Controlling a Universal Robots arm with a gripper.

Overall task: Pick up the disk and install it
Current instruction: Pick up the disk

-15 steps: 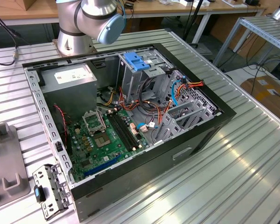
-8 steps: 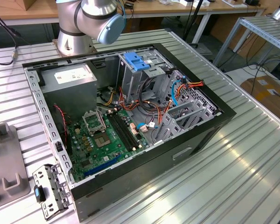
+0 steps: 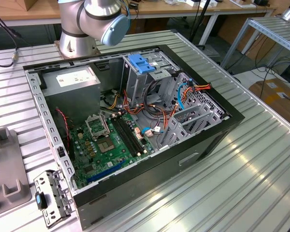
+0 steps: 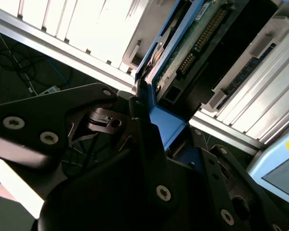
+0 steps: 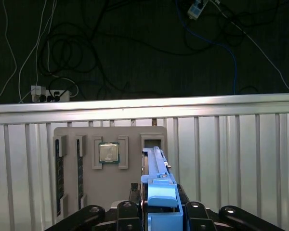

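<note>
The disk (image 5: 159, 178) is seen edge-on, with its blue plastic side rail facing the camera, in front of a grey fixture plate (image 5: 111, 187). In the second wrist view the disk (image 4: 183, 53) shows its green circuit board and a blue rail. My gripper (image 5: 161, 211) has its black fingers (image 5: 126, 210) pressed against both sides of the blue rail, so it is shut on the disk. One finger (image 4: 142, 120) touches the rail in the second wrist view. The open computer case (image 3: 34, 92) lies on the table in the exterior view.
The fixture plate holds a processor chip (image 5: 109, 153) and memory sticks (image 5: 59, 178). A blue slotted clip (image 3: 142, 65) sits on the case's drive cage. Cables (image 3: 183, 92) cross the case interior. The arm's base (image 3: 82, 29) stands behind the case. A grey fixture (image 3: 7, 164) lies at the exterior view's left.
</note>
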